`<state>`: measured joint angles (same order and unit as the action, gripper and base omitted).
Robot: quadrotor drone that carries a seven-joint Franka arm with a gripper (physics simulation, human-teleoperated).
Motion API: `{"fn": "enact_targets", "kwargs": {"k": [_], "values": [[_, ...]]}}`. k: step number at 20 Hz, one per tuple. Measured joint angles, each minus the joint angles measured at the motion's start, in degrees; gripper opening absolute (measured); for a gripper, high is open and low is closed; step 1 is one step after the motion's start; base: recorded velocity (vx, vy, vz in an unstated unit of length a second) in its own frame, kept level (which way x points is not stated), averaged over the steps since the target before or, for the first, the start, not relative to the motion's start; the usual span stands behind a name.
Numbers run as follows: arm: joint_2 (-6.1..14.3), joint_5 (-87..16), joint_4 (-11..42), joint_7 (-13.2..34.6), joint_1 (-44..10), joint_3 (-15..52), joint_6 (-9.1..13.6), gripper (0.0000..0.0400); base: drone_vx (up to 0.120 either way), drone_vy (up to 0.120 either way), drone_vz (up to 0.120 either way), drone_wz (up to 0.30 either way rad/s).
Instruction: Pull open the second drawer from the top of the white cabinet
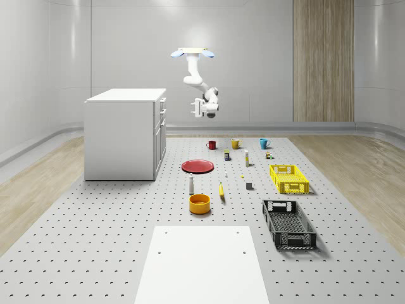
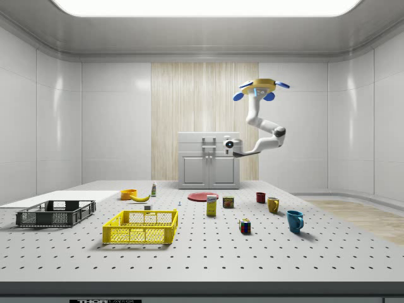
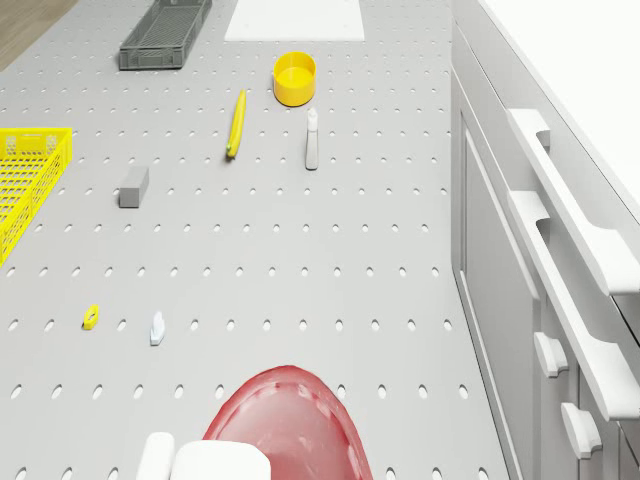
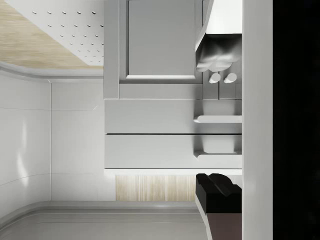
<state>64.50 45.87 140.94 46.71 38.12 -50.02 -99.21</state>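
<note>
Claw first: it hangs in the air just beside the front of the white cabinet, about as high as the drawers, not touching. I cannot tell if it is open or closed.

Going from big to small: the counter holds everything. The white cabinet stands far on the whole-scene view's left. The drone hovers high, beside the cabinet and past the red plate, toward the mugs.

The second drawer looks shut, flush with the one above. Its handle is not held yet. So I think nearly all the job is left: reach, grab, then pull.
</note>
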Motion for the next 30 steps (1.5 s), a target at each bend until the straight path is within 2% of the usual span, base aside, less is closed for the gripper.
{"fn": "enact_targets", "kwargs": {"k": [14,17,22,30], "values": [[1.44,-1.19,0.19,1.0,1.26,-0.36,-1.19,0.03,0.12,0.0,0.0,0.0],[1.69,-1.13,0.52,1.1,1.5,-0.09,-1.79,0.03,0.027,0.0,0.0,0.0],[1.91,0.16,2.16,0.87,2.02,1.64,-4.21,0.03,0.0,0.0,0.0,0.0],[1.64,3.81,5.28,-0.15,3.35,5.68,-9.35,0.03,0.0,0.0,0.0,0.0]]}}
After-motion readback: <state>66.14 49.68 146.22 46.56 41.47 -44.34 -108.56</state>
